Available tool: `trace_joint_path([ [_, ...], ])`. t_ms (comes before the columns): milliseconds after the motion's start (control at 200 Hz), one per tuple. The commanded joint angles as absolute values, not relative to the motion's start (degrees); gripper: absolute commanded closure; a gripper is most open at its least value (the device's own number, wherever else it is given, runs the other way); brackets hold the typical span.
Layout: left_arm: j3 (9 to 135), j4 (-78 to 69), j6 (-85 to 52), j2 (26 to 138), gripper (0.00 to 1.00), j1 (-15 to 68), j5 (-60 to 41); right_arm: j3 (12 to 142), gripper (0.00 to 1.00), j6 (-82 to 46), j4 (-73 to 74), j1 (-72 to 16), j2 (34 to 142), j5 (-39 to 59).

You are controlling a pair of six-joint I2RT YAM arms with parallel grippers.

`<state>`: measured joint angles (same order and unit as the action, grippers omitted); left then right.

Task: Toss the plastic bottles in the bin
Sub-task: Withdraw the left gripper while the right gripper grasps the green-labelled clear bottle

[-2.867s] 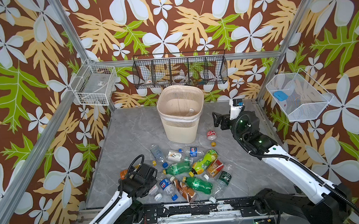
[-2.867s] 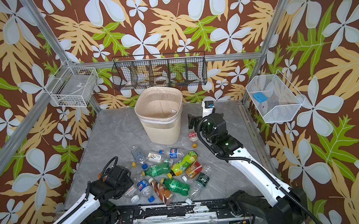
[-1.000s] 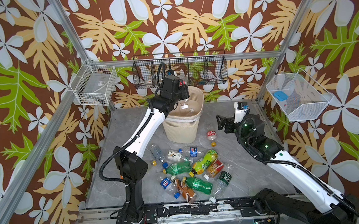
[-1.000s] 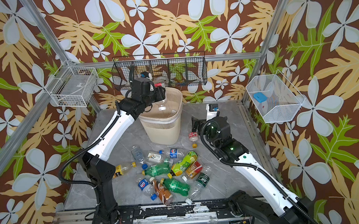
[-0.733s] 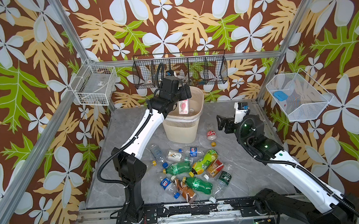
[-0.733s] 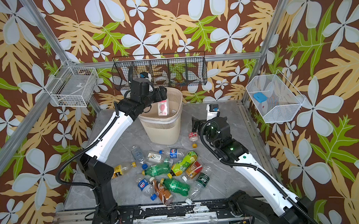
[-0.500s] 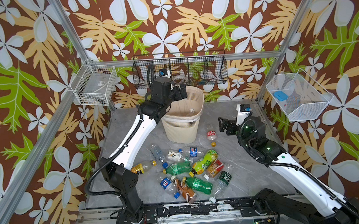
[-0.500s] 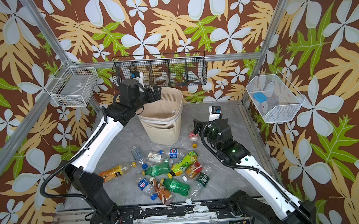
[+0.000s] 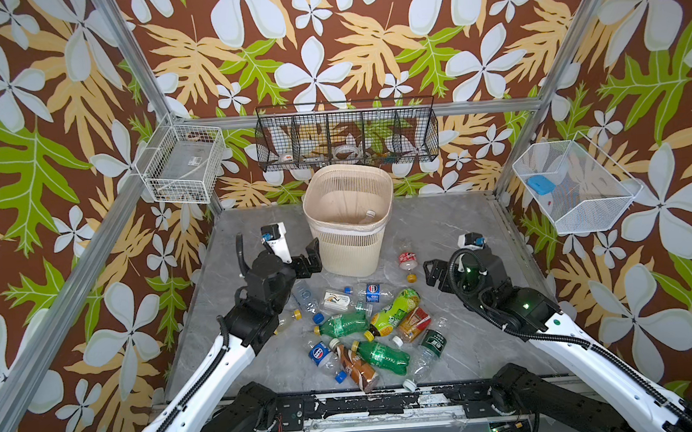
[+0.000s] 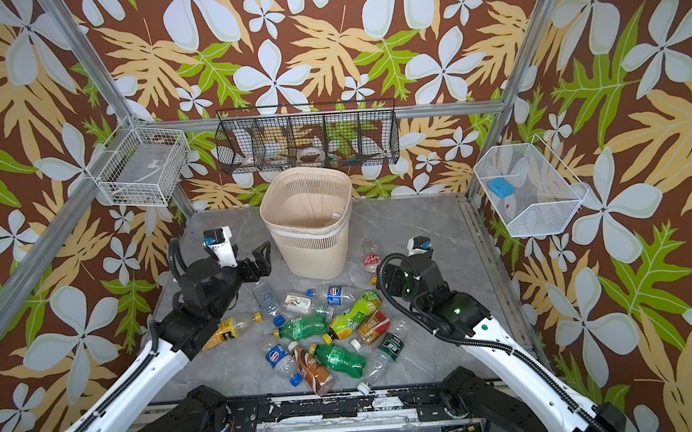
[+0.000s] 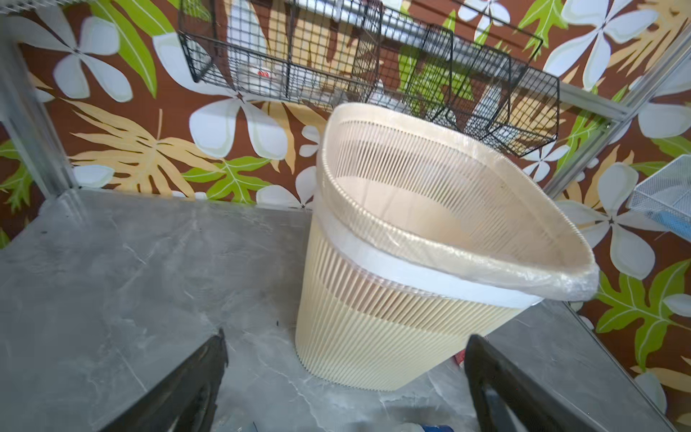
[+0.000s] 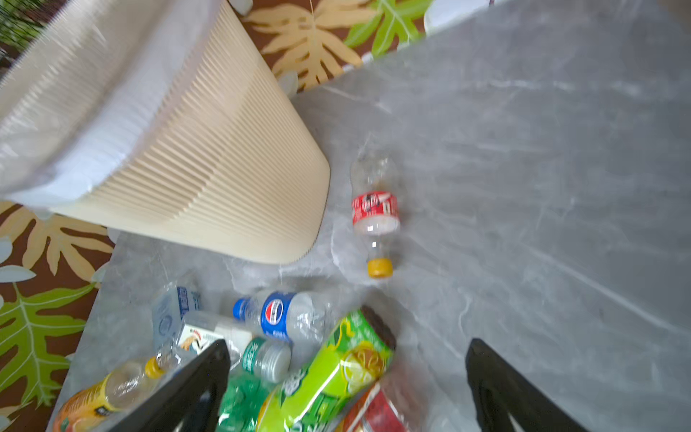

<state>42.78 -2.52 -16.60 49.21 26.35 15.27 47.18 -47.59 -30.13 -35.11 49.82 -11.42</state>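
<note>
About twelve bottles (image 9: 381, 354) are counted on the surface (image 9: 440, 218), clustered before the one bin (image 9: 350, 241); one more bottle (image 9: 366, 216) is seen inside it. Both tools, the left tool (image 11: 346, 336) and the right tool (image 12: 348, 341), are spread, with nothing gripped.

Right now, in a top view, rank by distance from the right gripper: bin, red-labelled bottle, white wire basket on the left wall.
1. Red-labelled bottle, beside the right gripper.
2. Bin, back centre.
3. White wire basket, left wall.
</note>
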Motion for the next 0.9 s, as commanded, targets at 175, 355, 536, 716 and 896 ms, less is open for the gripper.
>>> trace_joint_path([
  [175,36.58,-10.15,-14.05,42.39,0.0,26.13,20.56,37.65,0.06,-75.14,-44.83,-48.39,41.05,-16.78],
  [355,34.03,-9.34,-15.49,41.31,0.0,26.11,20.71,33.34,0.1,-80.78,-44.3,-53.41,40.91,-16.39],
  [536,34.22,-7.67,-15.56,40.98,0.0,26.14,21.78,31.01,0.11,-84.58,-39.92,-57.66,45.75,-16.52],
  [716,34.58,-5.85,-14.15,41.13,0.0,26.13,22.42,28.57,0.14,-85.51,-36.66,-58.16,48.25,-16.35],
  [896,34.86,-3.02,-12.65,41.18,0.0,26.12,24.04,25.1,0.19,-86.79,-32.97,-58.16,48.3,-15.76],
])
